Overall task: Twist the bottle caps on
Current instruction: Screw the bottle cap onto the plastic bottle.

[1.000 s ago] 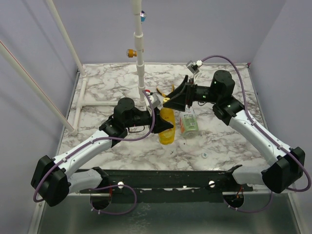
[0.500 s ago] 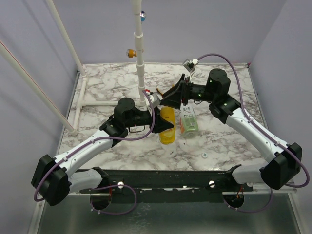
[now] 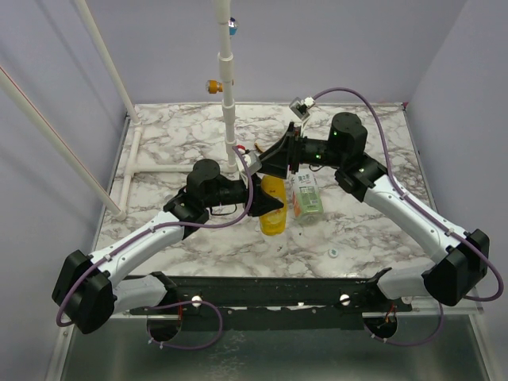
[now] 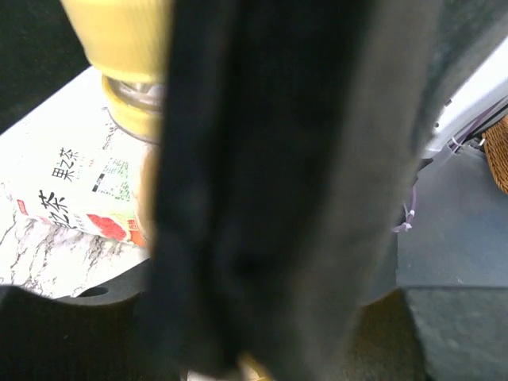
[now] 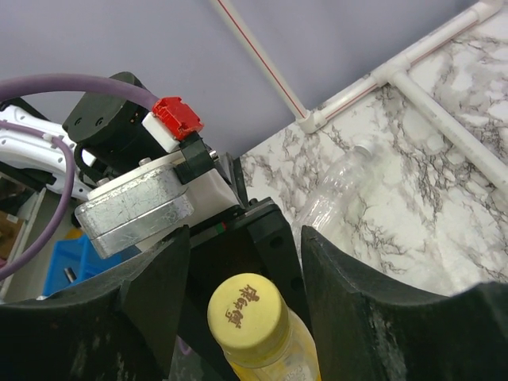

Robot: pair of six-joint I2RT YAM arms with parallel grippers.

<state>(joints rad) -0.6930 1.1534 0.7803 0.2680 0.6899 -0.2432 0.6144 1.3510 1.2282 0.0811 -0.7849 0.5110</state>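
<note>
The yellow bottle is held upright above mid-table with my left gripper shut on its body. Its yellow cap sits on the neck, also in the left wrist view as the yellow cap. My right gripper hangs over that cap, open, one finger on each side with a gap to each. In the top view the right gripper is at the bottle's top. The clear bottle with the green-and-white label lies just right of it. A dark finger blocks most of the left wrist view.
A small whitish cap lies on the marble near the front right. A clear bottle lies by the white pipe frame. An upright white pole stands behind the grippers.
My right gripper has shifted left over the yellow bottle's cap and its jaws have narrowed. The left arm and the bottle have stayed put.
</note>
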